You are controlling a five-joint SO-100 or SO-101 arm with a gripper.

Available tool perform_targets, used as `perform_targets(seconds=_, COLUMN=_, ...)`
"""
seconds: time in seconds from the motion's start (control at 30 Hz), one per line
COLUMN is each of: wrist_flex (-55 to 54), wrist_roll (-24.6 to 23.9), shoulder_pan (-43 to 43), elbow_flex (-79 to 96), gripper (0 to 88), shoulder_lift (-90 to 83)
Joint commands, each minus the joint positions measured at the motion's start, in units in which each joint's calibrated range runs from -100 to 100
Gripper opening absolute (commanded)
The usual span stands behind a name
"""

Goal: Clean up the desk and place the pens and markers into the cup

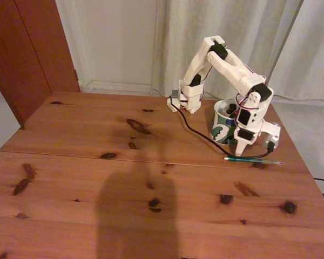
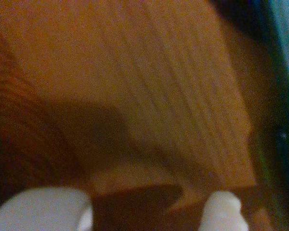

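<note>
My gripper (image 2: 151, 211) low over desk (image 1: 124, 178), jaws apart and empty, straddling position beside teal pen (image 1: 252, 159) near cup (image 1: 222, 127) for pickup

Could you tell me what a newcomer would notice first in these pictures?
In the fixed view, the white arm bends down at the desk's far right, hiding much of the patterned cup. Its gripper, jaws apart in the wrist view, hangs just above a teal-green pen lying flat near the right edge. A broad dark shadow spreads over the near boards.
</note>
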Motion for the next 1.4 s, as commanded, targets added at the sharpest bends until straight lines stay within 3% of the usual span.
perform_targets(seconds=0.0, wrist_flex=-0.7, wrist_roll=0.2, shoulder_pan=1.9, elbow_flex=-4.7, gripper=12.7, shoulder_lift=-0.7)
perform_targets(seconds=1.37, wrist_flex=-0.8, wrist_roll=0.4, shoulder_pan=5.1, elbow_flex=3.3, gripper=12.4, shoulder_lift=0.7)
